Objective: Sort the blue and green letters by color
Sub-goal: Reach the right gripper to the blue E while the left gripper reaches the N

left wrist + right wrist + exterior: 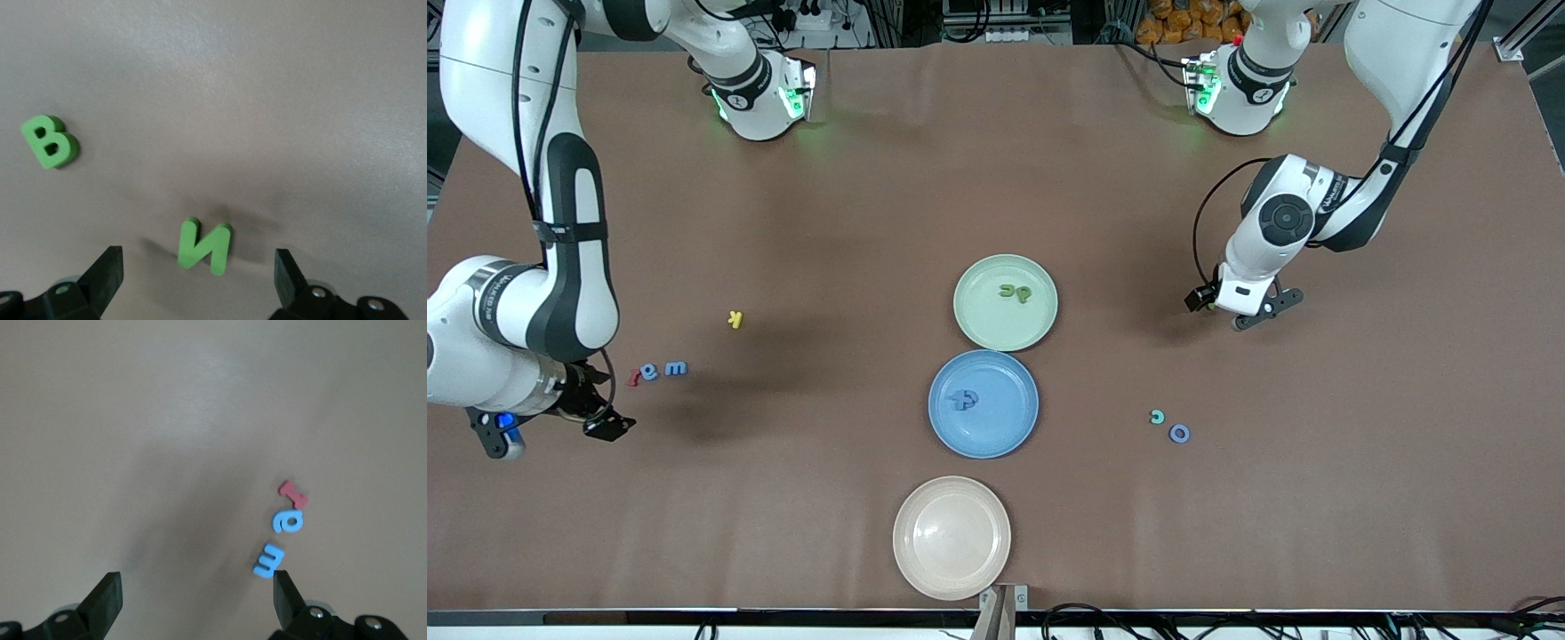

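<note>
**A:** Front view first: we see the left gripper over the table toward the left arm's end, its fingers spread wide and holding nothing.

**B:** Agreed. From the left wrist view we find a green N lying flat under the gap between those fingers. A green B lies well apart from it.

**A:** We put the right gripper high over the right arm's end of the table, likewise released and empty.

**B:** Near it we count a short row, a red letter, a blue e and a blue m, each just beside the next. A yellow k lies alone, farther from the front camera.

**A:** Down the middle we have three plates. The green plate is farthest from that camera. The blue plate is just beside it. The cream plate is nearest.

**B:** We see two green letters side by side in the green plate. A blue shape that we cannot read lies in the blue plate.

**A:** Between the blue plate and the left arm's end, a teal c and a blue o lie on the table just beside each other.
</note>
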Robot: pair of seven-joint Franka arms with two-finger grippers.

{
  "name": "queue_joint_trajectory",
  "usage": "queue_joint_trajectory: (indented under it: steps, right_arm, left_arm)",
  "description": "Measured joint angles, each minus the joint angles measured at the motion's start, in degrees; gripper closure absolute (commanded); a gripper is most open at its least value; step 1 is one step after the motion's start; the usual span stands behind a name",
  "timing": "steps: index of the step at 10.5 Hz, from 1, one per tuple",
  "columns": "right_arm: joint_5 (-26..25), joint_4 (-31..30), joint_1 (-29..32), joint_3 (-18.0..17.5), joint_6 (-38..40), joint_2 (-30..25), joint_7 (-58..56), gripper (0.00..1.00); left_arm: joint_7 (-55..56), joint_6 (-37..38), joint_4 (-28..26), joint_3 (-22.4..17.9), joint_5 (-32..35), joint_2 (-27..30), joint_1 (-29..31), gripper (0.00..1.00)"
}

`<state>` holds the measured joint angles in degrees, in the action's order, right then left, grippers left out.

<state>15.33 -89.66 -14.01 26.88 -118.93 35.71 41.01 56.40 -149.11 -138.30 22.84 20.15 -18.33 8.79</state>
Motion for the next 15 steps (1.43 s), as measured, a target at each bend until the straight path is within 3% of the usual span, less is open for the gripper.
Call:
queue_joint_trajectory:
  steps: [3,6,8,10,15]
  right_arm:
    - [-0.33,-1.5,0.22,0.07,-0.73,0.08,16.37,0.0]
    - [-0.3,-9.21,0.82,0.1,-11.85,-0.08,19.26,0.0]
    - [-0.21,-13.11,0.84,0.05,-14.02,-1.4,19.62,0.0]
    - [-0.2,-16.15,0.8,-0.78,-16.82,-3.2,20.96,0.0]
    - [-0.2,-21.51,0.64,-4.41,-23.53,-3.8,25.74,0.0]
  left_arm:
    - [0.29,-1.51,-0.33,0.06,0.0,-1.18,-0.02,0.0]
    - [0.29,-2.2,-0.49,0.07,0.0,-1.45,-0.01,0.0]
    - [0.29,-2.57,-0.51,0.09,0.0,-1.63,-0.02,0.0]
    - [0.29,-3.45,-0.51,0.09,0.0,-2.17,-0.02,1.0]
    - [0.28,-4.0,-0.28,0.31,0.36,-1.97,0.13,1.0]
